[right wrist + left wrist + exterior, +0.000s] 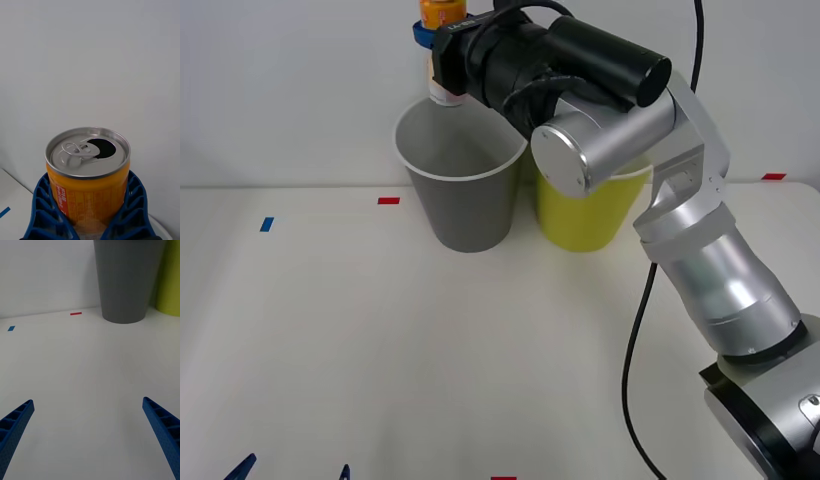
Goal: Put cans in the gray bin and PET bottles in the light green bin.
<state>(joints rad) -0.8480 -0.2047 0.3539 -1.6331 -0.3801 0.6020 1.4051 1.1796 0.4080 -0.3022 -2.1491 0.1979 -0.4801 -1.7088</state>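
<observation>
The right gripper (pixel 89 228) has its blue ribbed fingers clamped round the small orange aluminium can (pixel 88 176), held above the tall dark gray bin's (pixel 465 205) 12 o'clock rim. The can's mouth is open, so it is likely empty, light and thin-walled; a gentle mid-body hold suits it. The left gripper (pixel 88 435) hovers spread over the white table (pixel 430 350).

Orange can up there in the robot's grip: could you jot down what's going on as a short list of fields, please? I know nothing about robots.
Item held: orange drink can, upright, pull-tab top already opened
Holder: right end effector, blue fingers shut on the can's sides
Position: raised over the far rim of the gray bin
Neighbouring bin: light green bin, beside the gray one on the robot's right, partly behind the arm
Other arm: left end effector, open, low over the table, holding nothing
Table marks: red tape, blue tape
</observation>
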